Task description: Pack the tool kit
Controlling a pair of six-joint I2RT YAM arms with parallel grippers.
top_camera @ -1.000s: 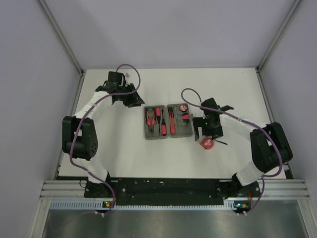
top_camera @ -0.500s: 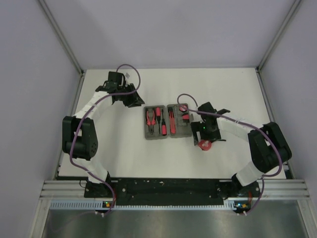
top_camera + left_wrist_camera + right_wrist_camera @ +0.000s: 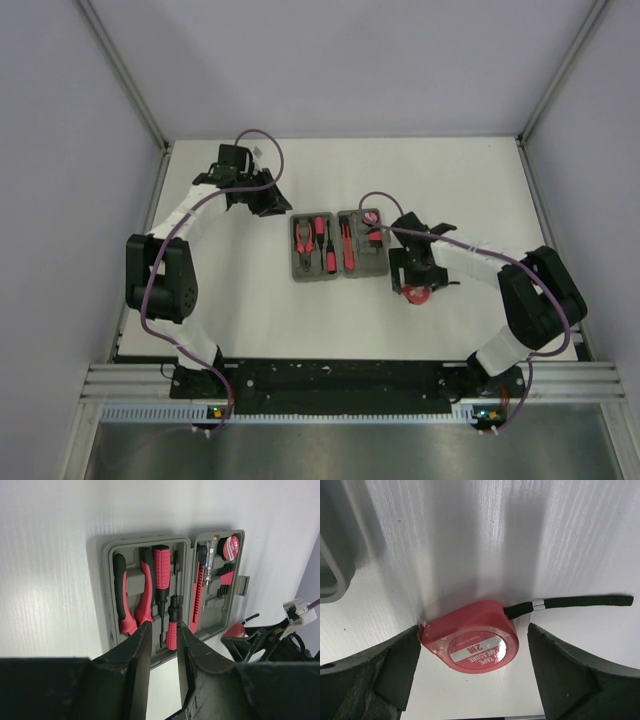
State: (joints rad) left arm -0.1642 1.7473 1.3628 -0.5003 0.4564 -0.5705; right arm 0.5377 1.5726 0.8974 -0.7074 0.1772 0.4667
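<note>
The grey tool kit case (image 3: 338, 268) lies open mid-table; in the left wrist view its rim (image 3: 107, 560) frames red-and-black pliers (image 3: 146, 592), screwdrivers (image 3: 161, 572) and a red knife (image 3: 196, 600). My left gripper (image 3: 275, 203) hovers off the case's far left corner, its jaws (image 3: 163, 630) a narrow gap apart with nothing between them. The red tape measure (image 3: 475, 642) lies on the table right of the case. My right gripper (image 3: 472, 630) straddles it, open: the left finger is at the tape's end and the right finger stands clear.
The tape measure's black wrist cord (image 3: 570, 602) trails to the right across the table. A round red item (image 3: 230, 547) sits in the case's right half. Grey walls and metal rails (image 3: 140, 110) border the white table.
My right gripper has moved toward the near side and come down round the tape measure, jaws narrowing slightly. The left arm and the case have not moved.
</note>
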